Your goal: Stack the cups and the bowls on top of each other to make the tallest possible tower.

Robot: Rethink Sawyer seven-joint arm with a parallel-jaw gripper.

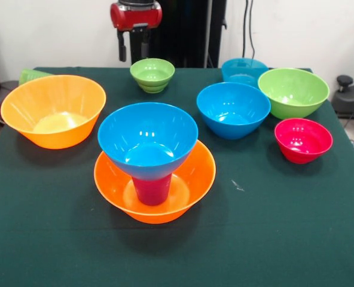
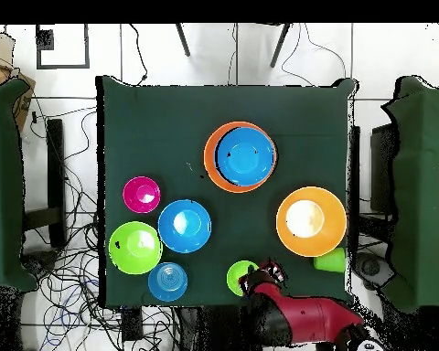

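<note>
The arm is drawn back at the table's far edge, its gripper hanging just behind the small green bowl, holding nothing; it is wide open. The tower stands near the table's middle: an orange bowl holding the upright red cup, with a blue bowl on top.
</note>
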